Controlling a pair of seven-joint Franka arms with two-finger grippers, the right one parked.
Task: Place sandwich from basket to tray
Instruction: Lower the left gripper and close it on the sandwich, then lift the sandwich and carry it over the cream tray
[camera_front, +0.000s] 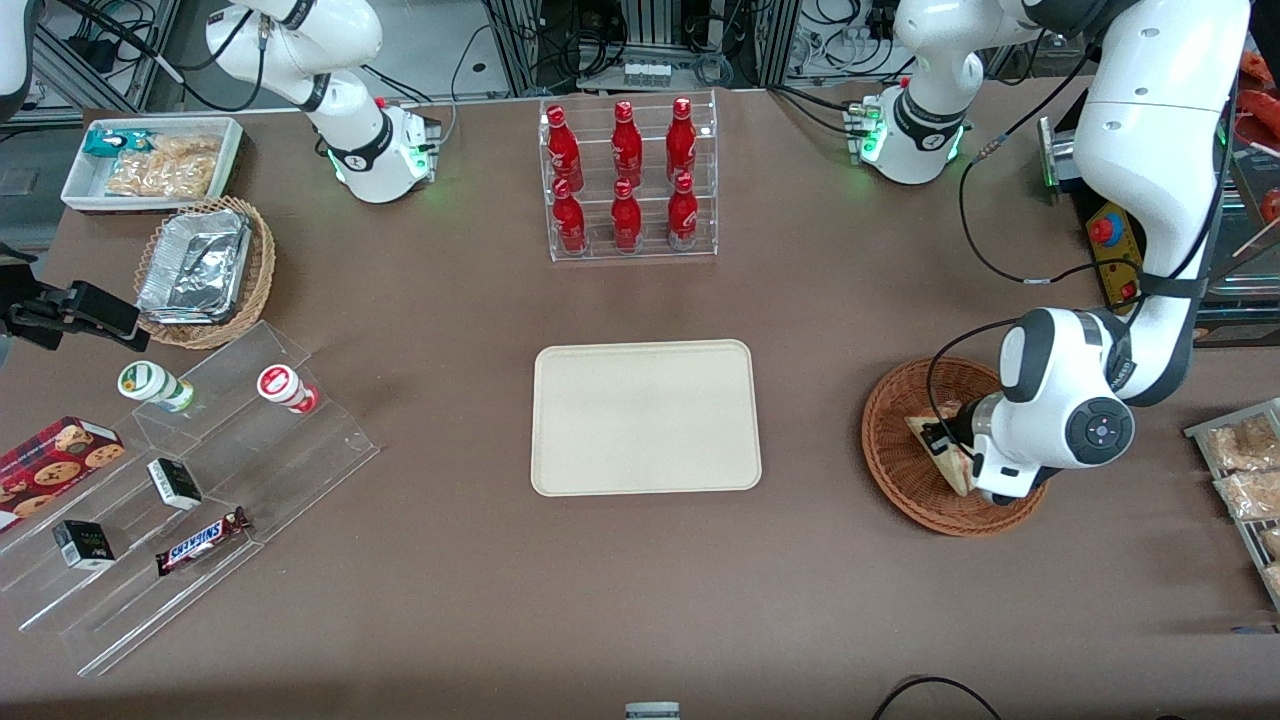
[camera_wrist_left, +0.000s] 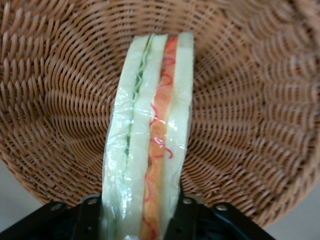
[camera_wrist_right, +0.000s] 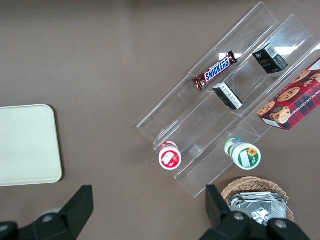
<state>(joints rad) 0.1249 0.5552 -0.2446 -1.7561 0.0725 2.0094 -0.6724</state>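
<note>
A large table (camera_front: 420, 300) with a matte brown top fills most of the front view. Past its edge farthest from the front camera, metal frame rails (camera_front: 520, 40) and bundled black cables (camera_front: 860, 40) are seen on a pale grey floor (camera_front: 440, 40). Lighting is even and diffuse.

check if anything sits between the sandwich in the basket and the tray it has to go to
Nothing visible does. The tool is down in the basket, its fingers on either side of the sandwich. Between the basket and the tray there is only bare table, and nothing lies on the tray.
</note>
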